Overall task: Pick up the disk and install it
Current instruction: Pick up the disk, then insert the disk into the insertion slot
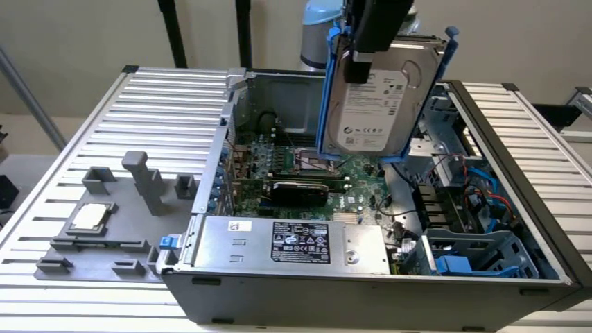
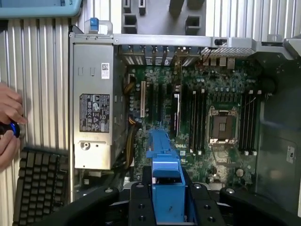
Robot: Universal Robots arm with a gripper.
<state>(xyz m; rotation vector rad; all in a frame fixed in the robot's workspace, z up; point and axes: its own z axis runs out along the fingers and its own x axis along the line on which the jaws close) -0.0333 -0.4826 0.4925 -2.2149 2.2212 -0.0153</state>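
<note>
Above the open computer case [image 1: 370,298], the disk [image 1: 378,97] hangs upright in the air. Its white label faces the exterior camera and its bright blue carrier frames it on both long sides. The black fingers [image 1: 378,24] are closed on the disk's upper end and bear its whole weight. No part of the disk touches the case. In the wrist view the same disk [image 2: 164,169] shows edge-on as a blue strip clamped between the fingers [image 2: 140,207], and it hangs over the motherboard [image 2: 197,94] that lines the floor of the case. The empty processor socket [image 2: 221,127] sits in that board with memory slots on either side, and the disk is held near it. Along one wall inside the case lies the silver power supply [image 1: 287,243] with its black and white label. A blue-grey drive cage [image 1: 476,253] fills the corner of the case next to it. The case stands on a ribbed aluminium table [image 1: 157,97]. Just beside the case on that table lies a grey fixture plate [image 1: 102,246] with upright posts, and a small square processor chip [image 1: 91,216] rests on it. Outside the case, past the power-supply wall, the wrist view shows a person's hand [image 2: 8,120] around a small dark object with a blue light. A black keyboard [image 2: 40,186] lies close by.
</note>
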